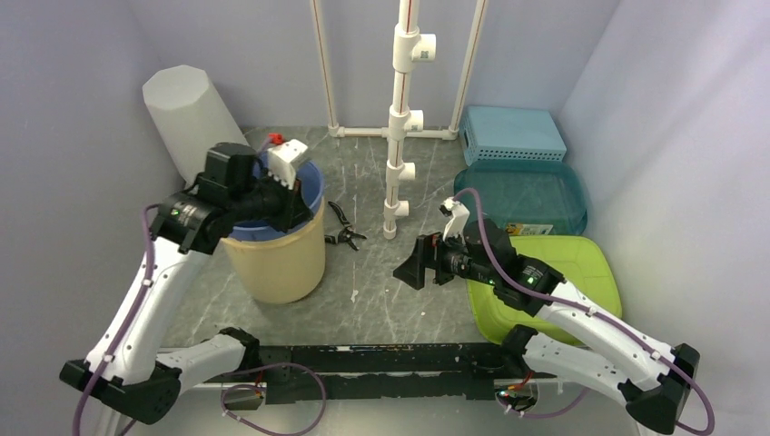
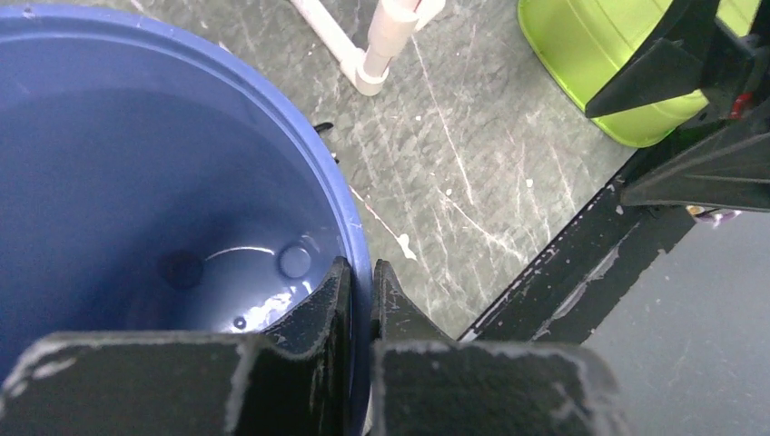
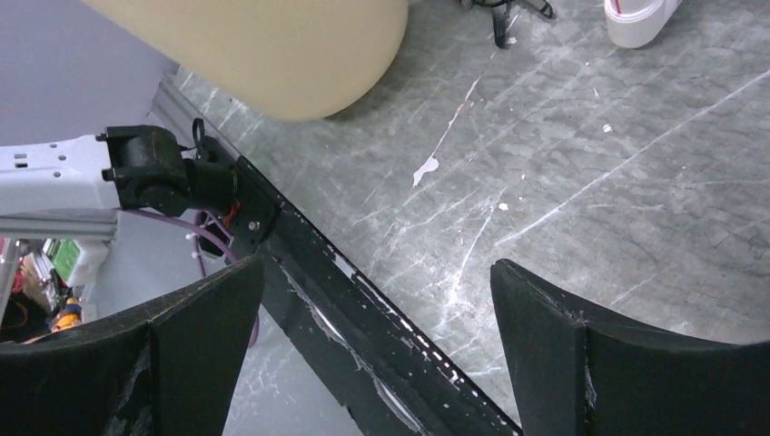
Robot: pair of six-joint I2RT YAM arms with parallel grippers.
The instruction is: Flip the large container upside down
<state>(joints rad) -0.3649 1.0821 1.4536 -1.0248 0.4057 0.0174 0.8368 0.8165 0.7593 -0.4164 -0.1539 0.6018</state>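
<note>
The large container (image 1: 277, 254) stands upright on the table (image 1: 381, 300), left of centre in the top view. It is a cream bucket with a blue rim (image 2: 359, 227) and a blue inside. It looks like stiff plastic, and the left wrist view shows nothing lying in it, so I judge it light but bulky. The smooth wall may be slippery.

The left gripper (image 2: 360, 282) is pressed together on the rim, 1 finger inside and 1 outside, on the part of the rim nearest the frame centre in the top view. This thin edge is a good place to take hold. With only 1 pinch, however, the bucket could swing or slip when it tips.

The right gripper (image 1: 413, 263) hangs over the table right of centre, its 2 fingers spread wide, holding nothing, well apart from the bucket. I think it could support the cream wall low down during the turn.
</note>
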